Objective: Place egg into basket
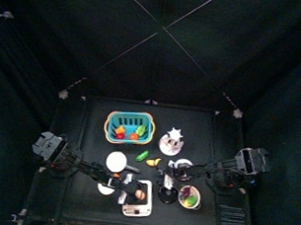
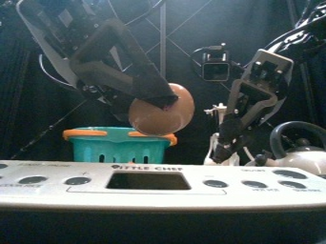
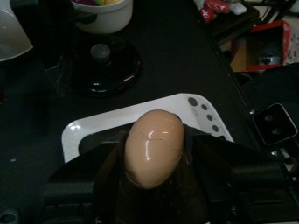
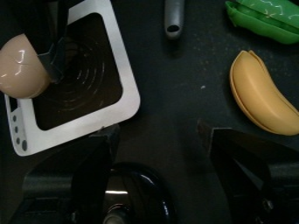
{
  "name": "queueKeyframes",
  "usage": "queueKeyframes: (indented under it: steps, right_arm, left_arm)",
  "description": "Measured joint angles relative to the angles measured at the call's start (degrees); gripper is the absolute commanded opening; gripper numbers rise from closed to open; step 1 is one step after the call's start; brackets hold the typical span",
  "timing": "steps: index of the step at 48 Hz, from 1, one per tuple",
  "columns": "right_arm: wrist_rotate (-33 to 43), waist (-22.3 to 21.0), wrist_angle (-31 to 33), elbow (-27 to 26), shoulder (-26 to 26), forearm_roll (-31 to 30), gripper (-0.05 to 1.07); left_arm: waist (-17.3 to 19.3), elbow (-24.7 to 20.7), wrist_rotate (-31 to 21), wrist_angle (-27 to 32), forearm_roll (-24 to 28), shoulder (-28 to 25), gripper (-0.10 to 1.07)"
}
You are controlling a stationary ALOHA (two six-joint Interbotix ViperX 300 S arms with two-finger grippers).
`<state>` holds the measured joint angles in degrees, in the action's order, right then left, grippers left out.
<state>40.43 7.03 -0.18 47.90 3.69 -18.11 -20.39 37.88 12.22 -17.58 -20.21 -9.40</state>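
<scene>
The left gripper [image 3: 158, 188] has its jaws clenched on the smooth tan egg [image 3: 156, 149], whose long axis runs out along them, lifted above the white toy induction cooker at the counter's front edge. The teal plastic basket with an orange rim [image 1: 130, 129] lies toward the back edge, left of middle, nearer this arm; the air between looks open. The right gripper [image 4: 158, 144], jaws released, hangs by the yellow banana [image 4: 263, 96].
</scene>
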Motion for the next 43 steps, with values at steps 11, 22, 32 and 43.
queueKeyframes:
  steps: [11, 22, 32, 43]
  right_arm:
    - [0.0, 0.44, 0.0, -0.09, 0.0, 0.0, 1.0]
    - [-0.09, 0.18, 0.09, -0.35, 0.0, 0.0, 1.0]
    - [0.0, 0.0, 0.09, -0.44, -0.62, 0.0, 1.0]
    - [0.0, 0.0, 0.09, -0.62, -1.05, 0.09, 1.0]
  left_arm:
    - [1.05, 0.0, 0.0, 0.0, -0.44, 0.35, 0.67]
    - [5.71, 2.02, 0.09, -0.18, -0.53, 4.83, 0.67]
    - [20.21, 3.52, 0.09, -0.53, -0.44, 11.43, 0.67]
    - [35.33, 2.99, 0.0, -0.26, -0.62, 14.94, 0.68]
